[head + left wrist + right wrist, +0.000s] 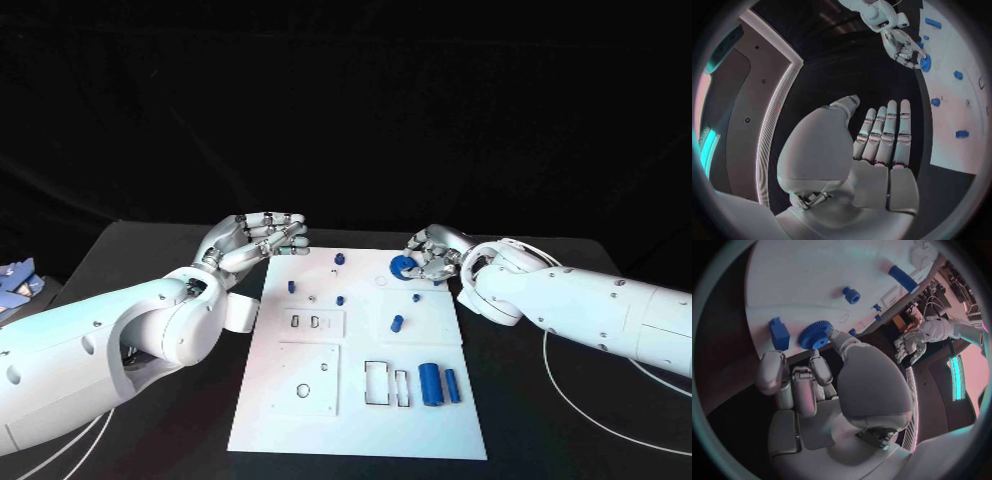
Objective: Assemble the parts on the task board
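The white task board (361,410) lies in the middle of the black table. My right hand (437,255) hovers over the board's far right part and pinches a blue gear (402,265) between thumb and fingers; the gear (815,335) sits just above the plate beside a blue block (779,333). My left hand (267,238) hangs at the board's far left corner, its fingers (887,132) stretched out side by side with nothing in them. Small blue parts stand on the board's far half (340,258) (397,323). Two blue cylinders (430,383) lie near its right edge.
A white cable (577,372) loops on the table right of the board, under my right arm. A pale blue object (18,278) sits off the table's left edge. Rectangular cut-outs (378,383) and an inset plate (307,380) mark the board's near half.
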Robot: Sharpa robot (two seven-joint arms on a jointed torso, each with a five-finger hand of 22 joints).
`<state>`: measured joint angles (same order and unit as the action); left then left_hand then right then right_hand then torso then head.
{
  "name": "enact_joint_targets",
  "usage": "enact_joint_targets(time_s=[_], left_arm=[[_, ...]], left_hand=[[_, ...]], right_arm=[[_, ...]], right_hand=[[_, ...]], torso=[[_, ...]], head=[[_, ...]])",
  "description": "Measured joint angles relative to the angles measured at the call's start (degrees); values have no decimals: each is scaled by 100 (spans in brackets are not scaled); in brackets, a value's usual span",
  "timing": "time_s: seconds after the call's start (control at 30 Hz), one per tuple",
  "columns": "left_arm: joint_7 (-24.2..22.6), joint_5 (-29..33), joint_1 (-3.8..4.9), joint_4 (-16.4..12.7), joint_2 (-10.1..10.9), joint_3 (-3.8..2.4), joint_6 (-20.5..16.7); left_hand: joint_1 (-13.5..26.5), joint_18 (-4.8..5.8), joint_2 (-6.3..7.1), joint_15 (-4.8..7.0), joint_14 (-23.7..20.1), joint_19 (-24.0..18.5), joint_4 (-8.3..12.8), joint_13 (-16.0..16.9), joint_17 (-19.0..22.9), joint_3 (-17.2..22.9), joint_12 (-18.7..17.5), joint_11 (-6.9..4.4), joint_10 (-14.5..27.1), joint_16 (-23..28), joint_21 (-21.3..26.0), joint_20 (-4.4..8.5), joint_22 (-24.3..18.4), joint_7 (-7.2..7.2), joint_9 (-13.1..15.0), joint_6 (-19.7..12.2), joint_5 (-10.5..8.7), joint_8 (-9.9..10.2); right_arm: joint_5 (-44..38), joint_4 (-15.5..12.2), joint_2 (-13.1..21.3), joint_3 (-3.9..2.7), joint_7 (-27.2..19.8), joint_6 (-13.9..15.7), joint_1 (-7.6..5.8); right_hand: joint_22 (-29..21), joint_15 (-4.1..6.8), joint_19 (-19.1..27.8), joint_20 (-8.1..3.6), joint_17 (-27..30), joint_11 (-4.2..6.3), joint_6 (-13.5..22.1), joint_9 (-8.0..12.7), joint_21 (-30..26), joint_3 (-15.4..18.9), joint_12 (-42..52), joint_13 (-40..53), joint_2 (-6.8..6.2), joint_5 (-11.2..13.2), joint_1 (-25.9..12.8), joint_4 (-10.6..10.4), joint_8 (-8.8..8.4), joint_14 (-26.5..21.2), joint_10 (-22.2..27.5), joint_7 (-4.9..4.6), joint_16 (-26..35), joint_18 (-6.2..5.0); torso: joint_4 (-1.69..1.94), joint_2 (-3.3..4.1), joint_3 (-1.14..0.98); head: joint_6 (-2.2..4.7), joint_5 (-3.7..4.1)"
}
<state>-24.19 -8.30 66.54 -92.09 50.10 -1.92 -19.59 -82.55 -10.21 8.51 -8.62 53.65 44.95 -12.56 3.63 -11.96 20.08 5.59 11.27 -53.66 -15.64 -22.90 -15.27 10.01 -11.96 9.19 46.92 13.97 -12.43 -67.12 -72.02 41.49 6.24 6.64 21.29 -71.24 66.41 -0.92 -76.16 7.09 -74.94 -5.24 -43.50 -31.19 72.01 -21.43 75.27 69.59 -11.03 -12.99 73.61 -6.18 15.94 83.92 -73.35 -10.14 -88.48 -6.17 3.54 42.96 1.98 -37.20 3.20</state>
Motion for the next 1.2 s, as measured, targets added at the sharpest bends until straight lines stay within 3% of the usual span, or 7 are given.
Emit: enact_joint_targets(time_s=[0.3,0.4,0.87,1.2], left_arm=[[3,-2,0,0,9,0,0],[4,-2,0,0,11,0,0],[17,-4,0,-1,22,0,3],[22,-4,0,-2,26,0,3]], left_hand=[[0,0,0,0,0,0,0,0,1,0,0,0,0,0,0,0,0,0,0,0,0,0],[0,0,0,0,0,0,0,0,1,0,0,0,0,0,0,0,0,0,0,0,0,0],[0,0,0,-20,-21,0,16,0,-6,16,-49,21,21,38,0,0,0,0,-5,0,0,28],[0,0,0,-20,-21,0,16,0,-6,16,-48,21,21,38,0,0,4,0,-4,0,0,28]], right_arm=[[-94,25,-19,-3,54,-61,0],[-141,28,-25,-6,76,-89,-5],[-638,18,-75,-22,200,-137,-4],[-836,-50,-65,-12,219,61,26]], right_hand=[[144,0,-69,-12,1,12,-88,-3,93,-58,241,302,38,22,38,9,26,0,-231,7,-28,0],[194,0,-110,-11,1,-4,-88,3,151,-58,282,345,38,53,38,9,26,0,-247,7,-50,89],[261,0,-109,-11,1,-11,-93,34,176,-101,331,416,8,148,67,52,-7,0,-281,11,-50,90],[408,27,-163,-65,2,105,-548,60,286,-463,515,537,148,305,82,52,115,19,-489,116,-50,89]], torso=[[5,0,3],[5,-1,3],[6,-1,1],[6,-1,1]], head=[[-21,12],[-25,14],[-36,46],[-33,45]])
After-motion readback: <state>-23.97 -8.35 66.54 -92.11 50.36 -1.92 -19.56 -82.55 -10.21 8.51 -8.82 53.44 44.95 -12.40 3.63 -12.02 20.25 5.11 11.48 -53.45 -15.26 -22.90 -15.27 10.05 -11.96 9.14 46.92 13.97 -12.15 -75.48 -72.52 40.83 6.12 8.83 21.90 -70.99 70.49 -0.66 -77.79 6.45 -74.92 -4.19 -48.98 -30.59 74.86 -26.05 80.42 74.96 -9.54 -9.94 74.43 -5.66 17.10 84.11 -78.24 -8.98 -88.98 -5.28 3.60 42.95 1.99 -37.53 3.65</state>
